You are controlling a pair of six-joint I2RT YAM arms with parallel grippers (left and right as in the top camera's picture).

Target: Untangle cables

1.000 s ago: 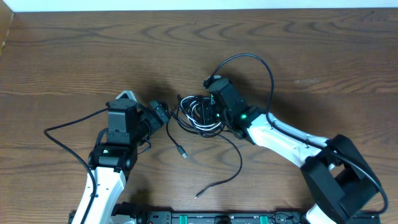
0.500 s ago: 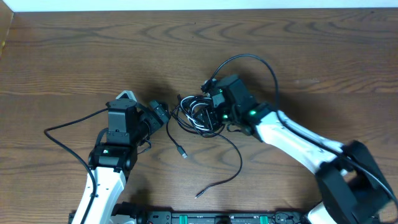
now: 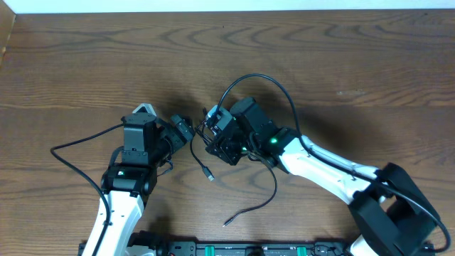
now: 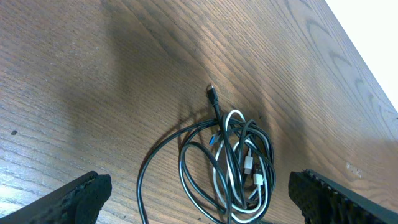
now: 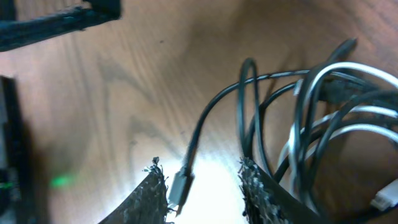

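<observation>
Black and pale-grey thin cords with small plugs lie knotted in one coil; right gripper over the coil, jaws narrowly apart astride a silver-tipped black strand, left gripper beside it, wide and empty; judged: first pick, next close and draw outward.

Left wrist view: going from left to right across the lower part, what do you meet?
One finger of the open left gripper → the tangled cables → the other finger.

Overhead looks straight down; wrist views close, sharing cables.
</observation>
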